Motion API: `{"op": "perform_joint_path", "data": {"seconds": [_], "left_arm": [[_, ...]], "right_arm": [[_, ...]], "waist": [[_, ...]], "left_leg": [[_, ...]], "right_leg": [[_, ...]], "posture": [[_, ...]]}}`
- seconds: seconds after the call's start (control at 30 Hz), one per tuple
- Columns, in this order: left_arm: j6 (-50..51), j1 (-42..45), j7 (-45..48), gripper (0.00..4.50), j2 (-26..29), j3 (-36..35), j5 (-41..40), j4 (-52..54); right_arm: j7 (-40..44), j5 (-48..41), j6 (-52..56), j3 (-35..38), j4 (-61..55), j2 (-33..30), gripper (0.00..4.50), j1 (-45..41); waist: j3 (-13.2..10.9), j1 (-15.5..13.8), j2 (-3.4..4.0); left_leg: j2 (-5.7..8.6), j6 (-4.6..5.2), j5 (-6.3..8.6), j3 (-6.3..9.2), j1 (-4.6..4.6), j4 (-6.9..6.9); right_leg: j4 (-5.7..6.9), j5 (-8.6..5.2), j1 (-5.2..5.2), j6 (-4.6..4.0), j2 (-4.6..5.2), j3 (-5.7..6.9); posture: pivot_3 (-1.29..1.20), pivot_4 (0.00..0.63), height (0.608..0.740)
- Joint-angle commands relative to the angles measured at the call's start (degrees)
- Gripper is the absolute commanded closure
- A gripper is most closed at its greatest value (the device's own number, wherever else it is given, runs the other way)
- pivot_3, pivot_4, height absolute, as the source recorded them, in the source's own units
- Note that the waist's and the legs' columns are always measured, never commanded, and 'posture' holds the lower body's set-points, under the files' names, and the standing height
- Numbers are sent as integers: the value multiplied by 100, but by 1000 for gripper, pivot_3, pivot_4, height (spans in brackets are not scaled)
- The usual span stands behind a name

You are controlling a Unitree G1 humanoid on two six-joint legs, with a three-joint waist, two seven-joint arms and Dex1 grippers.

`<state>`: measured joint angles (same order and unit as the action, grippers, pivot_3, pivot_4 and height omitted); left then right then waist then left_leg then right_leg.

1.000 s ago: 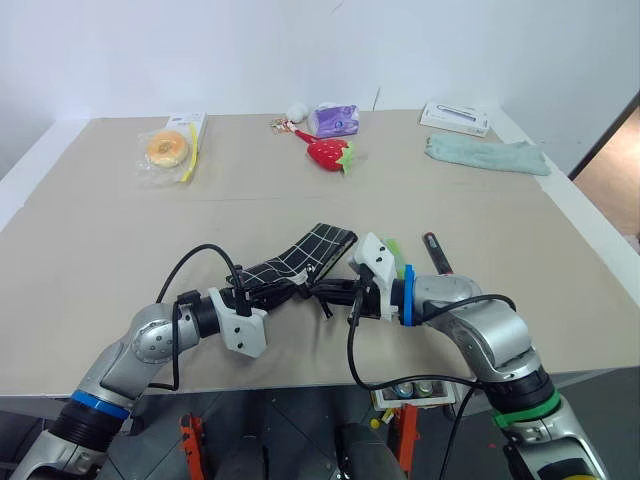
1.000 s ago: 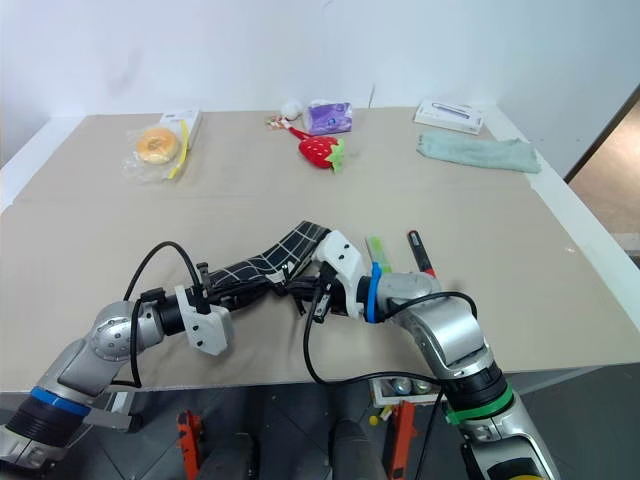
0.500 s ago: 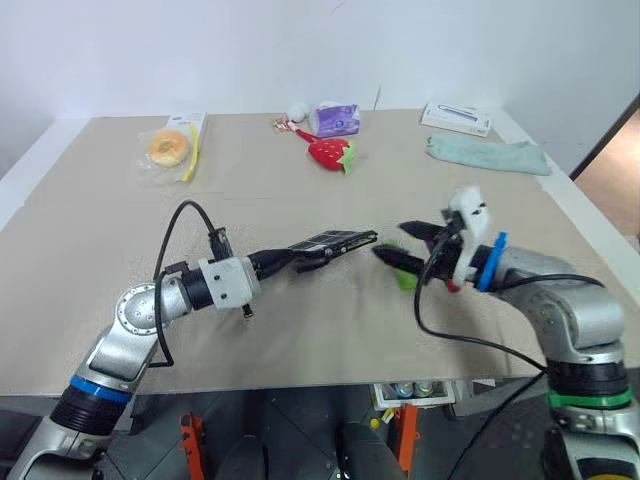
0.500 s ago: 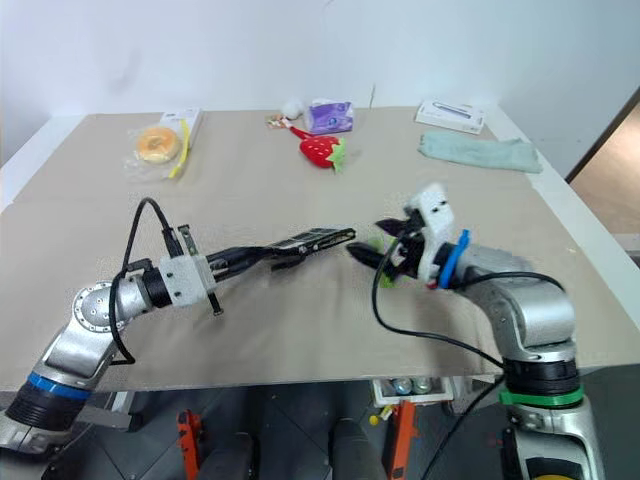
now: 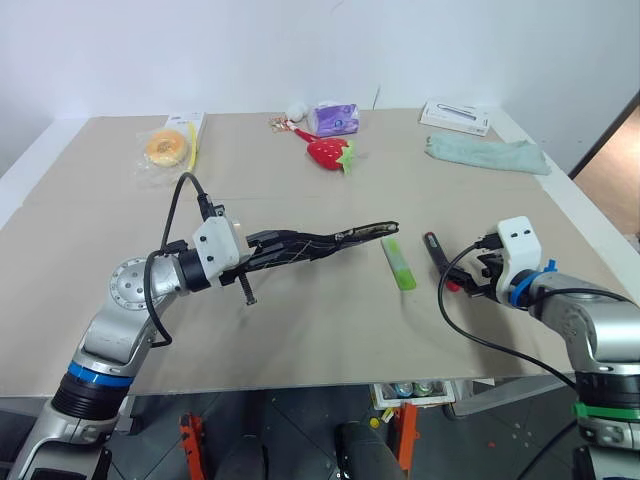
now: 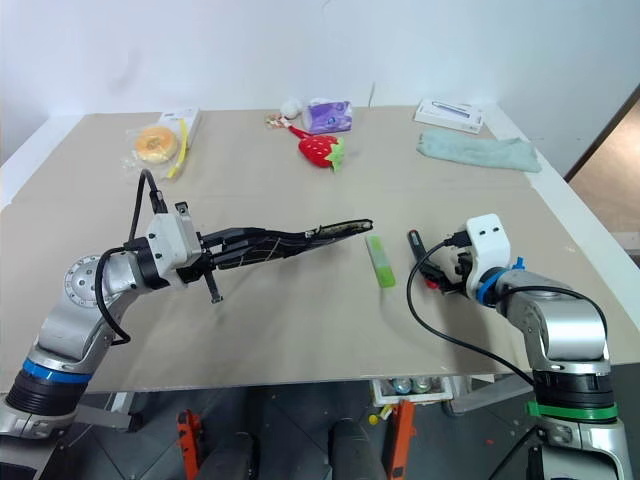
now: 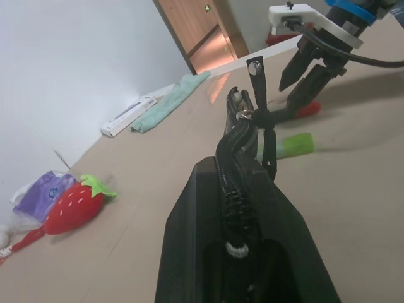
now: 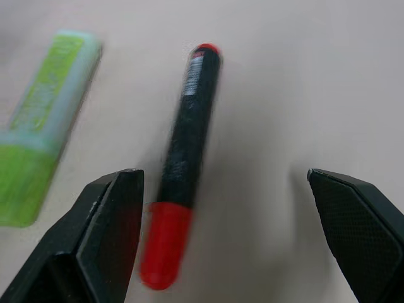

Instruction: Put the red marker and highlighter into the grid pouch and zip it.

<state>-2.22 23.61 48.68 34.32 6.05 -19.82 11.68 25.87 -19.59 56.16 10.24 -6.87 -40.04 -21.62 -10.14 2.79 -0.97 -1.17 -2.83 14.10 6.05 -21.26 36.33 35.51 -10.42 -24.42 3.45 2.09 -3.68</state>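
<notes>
Both arms have drawn apart since a second ago: the left gripper (image 5: 262, 254) has lifted the flat black fabric grid pouch with white lines (image 5: 315, 240) clear of the tan table (image 5: 300, 330), and the right gripper (image 8: 224, 208) has let go of it and swung out to the right. On the left, the fingers are clamped on one end of the pouch, which juts out level, its zipper edge and black pull cord (image 7: 260, 120) pointing toward the pens. Just beyond that free end lies the short lime-green highlighter (image 5: 398, 264), then beside it the slim black-barrelled red marker (image 8: 183, 158). Neither pen is inside yet, so both insertions and the zipping remain. The right gripper hangs spread wide and empty, the marker lying between its fingers, nearer one of them.
</notes>
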Motion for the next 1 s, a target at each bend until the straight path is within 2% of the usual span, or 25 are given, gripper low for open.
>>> {"op": "perform_joint_path", "data": {"seconds": [0.03,0.07,0.13,0.17,0.2,0.27,0.3,0.37,0.47,0.63,0.77,0.9,1.0], "left_arm": [[-8,180,30,4500,-49,-222,-58,52],[-3,183,34,4500,-60,-228,-50,54],[4,180,34,4500,-76,-239,-33,60],[10,177,29,4500,-84,-246,-26,62],[12,173,27,4500,-91,-252,-20,61],[17,170,28,4500,-104,-261,-8,61],[20,169,33,4500,-112,-266,-2,61],[7,156,31,4500,-135,-268,33,43],[1,144,35,4500,-166,-260,73,15],[-55,113,94,4500,-206,-223,133,-110],[-103,135,136,4500,-240,-196,200,-211],[-127,145,163,4500,-288,-184,253,-248],[-141,128,165,4500,-318,-185,277,-239]], "right_arm": [[-89,125,-41,-19,5,7,557,13],[-90,139,-48,-30,37,11,855,16],[-48,177,-39,-102,72,-43,1788,26],[-31,199,-28,-132,101,-71,2453,30],[-3,228,-45,-165,126,-103,2835,33],[33,266,-73,-190,155,-129,3917,35],[46,279,-82,-194,160,-131,4004,35],[484,352,-833,-209,120,-384,4003,28],[1735,300,-2402,-132,-145,-976,4003,102],[3485,-382,-3085,181,-170,-1869,4003,-337],[4267,-63,-3540,-338,5,-2487,4003,-1028],[4733,487,-4052,-937,198,-2730,4003,-1452],[4921,753,-4225,-1286,250,-2683,4003,-1645]], "waist": [[-1,-2,-1],[-1,-2,-1],[-1,-2,-1],[-1,-2,-1],[-1,-3,-2],[-1,-3,-2],[-1,-3,-2],[-2,-3,-1],[-18,-2,17],[-25,16,14],[-30,12,13],[-37,3,1],[-40,-1,3]], "left_leg": [[2,0,0,0,-1,1],[3,-1,0,0,-2,3],[6,-1,0,-3,-2,3],[7,-1,0,-5,-2,3],[7,-1,0,-5,-2,3],[7,-1,0,-5,-2,3],[7,-1,0,-5,-2,3],[7,-1,0,-5,-2,3],[12,-1,0,-8,-3,3],[10,1,1,-11,-2,3],[10,1,1,-12,-1,4],[8,0,1,-13,0,4],[9,-4,2,-15,-3,6]], "right_leg": [[0,0,0,0,-5,-11],[0,0,1,0,-9,-22],[-1,-1,1,2,-10,-32],[-1,-1,2,3,-10,-36],[-1,-1,1,4,-11,-36],[-1,-1,2,5,-11,-36],[-1,-1,2,5,-11,-36],[-1,-1,2,5,-12,-37],[-3,-3,1,8,-12,-47],[-5,6,2,36,-14,-52],[-5,-5,2,18,-14,-51],[-6,-6,2,15,-15,-51],[-6,-6,1,16,-12,-53]], "posture": [[0,150,740],[0,150,740],[0,150,740],[0,150,740],[0,150,740],[0,150,740],[0,150,740],[0,150,740],[0,150,740],[0,150,740],[0,150,740],[0,150,740],[0,150,740]]}}
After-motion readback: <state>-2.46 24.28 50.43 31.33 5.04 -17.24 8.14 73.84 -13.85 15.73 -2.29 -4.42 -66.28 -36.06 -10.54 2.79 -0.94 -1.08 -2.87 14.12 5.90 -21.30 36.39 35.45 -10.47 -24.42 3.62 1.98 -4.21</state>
